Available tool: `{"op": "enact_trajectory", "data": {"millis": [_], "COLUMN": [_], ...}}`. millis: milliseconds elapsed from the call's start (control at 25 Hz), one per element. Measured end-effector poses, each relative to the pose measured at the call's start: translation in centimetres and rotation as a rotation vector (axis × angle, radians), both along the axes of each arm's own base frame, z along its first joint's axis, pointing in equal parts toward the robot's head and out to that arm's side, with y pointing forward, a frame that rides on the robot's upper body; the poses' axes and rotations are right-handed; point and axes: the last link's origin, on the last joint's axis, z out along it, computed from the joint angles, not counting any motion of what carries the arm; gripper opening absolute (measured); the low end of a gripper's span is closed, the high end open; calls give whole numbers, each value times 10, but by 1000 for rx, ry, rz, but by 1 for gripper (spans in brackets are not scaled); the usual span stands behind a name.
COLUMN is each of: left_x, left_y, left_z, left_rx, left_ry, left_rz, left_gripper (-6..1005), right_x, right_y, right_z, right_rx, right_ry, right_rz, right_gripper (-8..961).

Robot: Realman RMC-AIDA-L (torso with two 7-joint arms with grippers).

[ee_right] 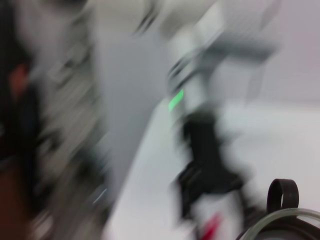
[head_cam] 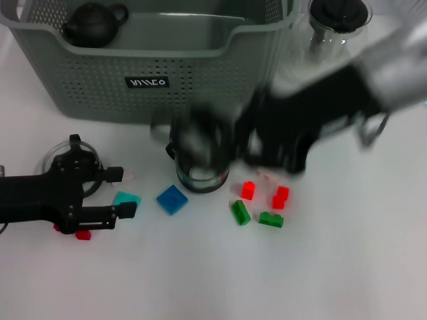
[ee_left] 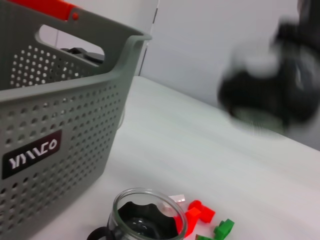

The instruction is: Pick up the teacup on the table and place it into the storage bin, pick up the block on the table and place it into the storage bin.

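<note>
— Room around the storage bin (head_cam: 100,87)?
— Stands at the far edge of the white tabletop (head_cam: 347,267); teacup (head_cam: 200,157) just before its front wall, blocks (head_cam: 172,199) scattered nearer.
— Tools?
— Left tool (head_cam: 127,193) low beside a teal block (head_cam: 125,199), wide open. Right tool (head_cam: 267,143) blurred beside the teacup; nearly shut, gripping another teacup.

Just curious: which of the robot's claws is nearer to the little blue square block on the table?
The left. The left claw sits just beside the blue block, with a teal piece between them. The right claw is farther off, beyond the glass cup.
</note>
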Motion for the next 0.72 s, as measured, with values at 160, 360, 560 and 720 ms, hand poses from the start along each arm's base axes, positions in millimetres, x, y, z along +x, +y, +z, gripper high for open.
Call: {"op": "enact_trajectory", "data": {"millis": [160,360,560,720], "left_x": [-1,3,2,3], "left_y": [2,6,8,8], "left_z": [-2,-7,-10,-12], "left_rx": [9,1,-1,-4], "left_ry": [9,-2,-3,-9], "left_rz": [6,1,9,12], "left_gripper": [724,724,724,723], "right_x": [-12,-44,-71,-76], "right_y": [19,60,99,132], "right_z": [31,30,-7,-49], "right_rx": [182,403,529,572], "right_ry": [180,258,158,-15], "right_rz": [-74,-233,-352,-474], "right_gripper": [59,58,58,58]}}
